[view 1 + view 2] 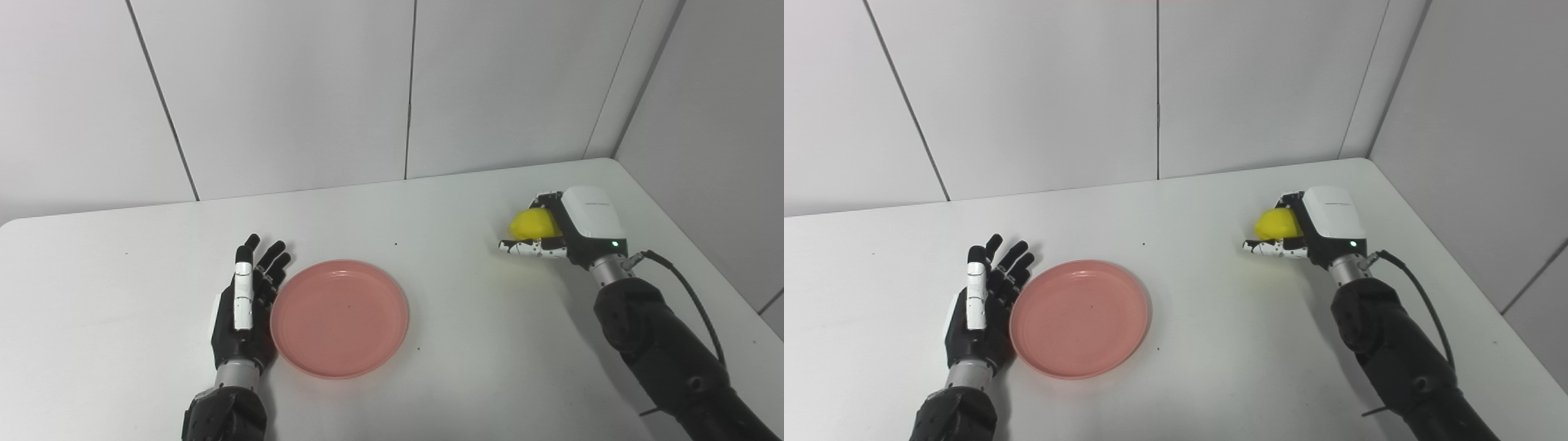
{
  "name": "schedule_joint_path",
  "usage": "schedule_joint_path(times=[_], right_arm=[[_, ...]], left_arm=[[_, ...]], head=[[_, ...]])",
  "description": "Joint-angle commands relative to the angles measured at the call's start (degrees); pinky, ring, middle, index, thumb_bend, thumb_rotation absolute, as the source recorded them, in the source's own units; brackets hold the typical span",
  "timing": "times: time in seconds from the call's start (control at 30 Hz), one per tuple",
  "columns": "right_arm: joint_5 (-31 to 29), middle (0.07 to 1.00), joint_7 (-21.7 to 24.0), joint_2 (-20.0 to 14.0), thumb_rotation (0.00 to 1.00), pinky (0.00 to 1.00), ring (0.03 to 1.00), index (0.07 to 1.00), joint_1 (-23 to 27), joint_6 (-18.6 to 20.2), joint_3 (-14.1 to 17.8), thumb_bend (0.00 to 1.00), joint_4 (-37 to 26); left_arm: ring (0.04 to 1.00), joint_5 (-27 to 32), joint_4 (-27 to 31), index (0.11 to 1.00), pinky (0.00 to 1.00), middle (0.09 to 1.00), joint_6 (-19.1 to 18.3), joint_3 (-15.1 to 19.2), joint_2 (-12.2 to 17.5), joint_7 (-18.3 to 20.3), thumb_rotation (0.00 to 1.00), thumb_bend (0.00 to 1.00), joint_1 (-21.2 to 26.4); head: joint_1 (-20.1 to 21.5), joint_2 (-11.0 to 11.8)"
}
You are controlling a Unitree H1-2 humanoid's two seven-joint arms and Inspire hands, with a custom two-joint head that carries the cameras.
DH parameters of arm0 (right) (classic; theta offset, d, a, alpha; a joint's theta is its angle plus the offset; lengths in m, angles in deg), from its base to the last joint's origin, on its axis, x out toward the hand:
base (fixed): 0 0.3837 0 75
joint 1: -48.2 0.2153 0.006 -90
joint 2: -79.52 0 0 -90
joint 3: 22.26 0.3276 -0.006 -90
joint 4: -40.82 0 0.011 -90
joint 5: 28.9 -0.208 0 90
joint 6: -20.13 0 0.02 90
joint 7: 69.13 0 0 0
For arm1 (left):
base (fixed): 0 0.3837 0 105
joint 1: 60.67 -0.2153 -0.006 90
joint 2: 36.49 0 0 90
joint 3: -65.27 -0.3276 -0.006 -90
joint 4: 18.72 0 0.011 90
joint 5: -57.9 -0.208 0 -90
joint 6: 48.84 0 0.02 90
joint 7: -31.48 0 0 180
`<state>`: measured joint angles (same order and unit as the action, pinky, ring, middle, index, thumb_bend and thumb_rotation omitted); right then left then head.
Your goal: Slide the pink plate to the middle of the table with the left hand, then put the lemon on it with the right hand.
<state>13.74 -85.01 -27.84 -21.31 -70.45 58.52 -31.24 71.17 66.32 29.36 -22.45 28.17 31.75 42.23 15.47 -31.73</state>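
Left eye view: tabletop carries pink plate left of centre, my released left robot hand beside its rim. Right robot hand grasps lemon far right; loose hold risks dropping it short.

Bare lab test cell, plain white table, grey wall panels

Paired head cameras look down, sharing whole table (slight sideways offset).

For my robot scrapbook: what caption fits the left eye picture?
Left hand open beside the pink plate; right hand holds the lemon.
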Motion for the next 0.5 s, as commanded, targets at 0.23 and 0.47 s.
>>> schedule_joint_path(times=[0.23, 0.47], right_arm=[[1.3, 0.233, 3.0, -0.2, 0.5, 0.12, 0.168, 0.25, 2.6, -2.5, -0.6, 0.53, -10.7], [1.7, 0.244, 7.8, 2.2, 0.48, 0.13, 0.178, 0.257, 3.8, -1.9, -2.0, 0.54, -16.2]], left_arm=[[0.838, -1.4, -3.6, 0.912, 0.95, 0.815, -1.4, -1.0, -3.1, -3.3, 0.8, 0.79, -3.1], [0.842, -1.5, -4.4, 0.91, 0.97, 0.814, -0.4, -1.7, -3.8, -3.7, 0.82, 0.78, -3.3]], head=[[-2.5, 0.0], [-3.6, 0.4]])
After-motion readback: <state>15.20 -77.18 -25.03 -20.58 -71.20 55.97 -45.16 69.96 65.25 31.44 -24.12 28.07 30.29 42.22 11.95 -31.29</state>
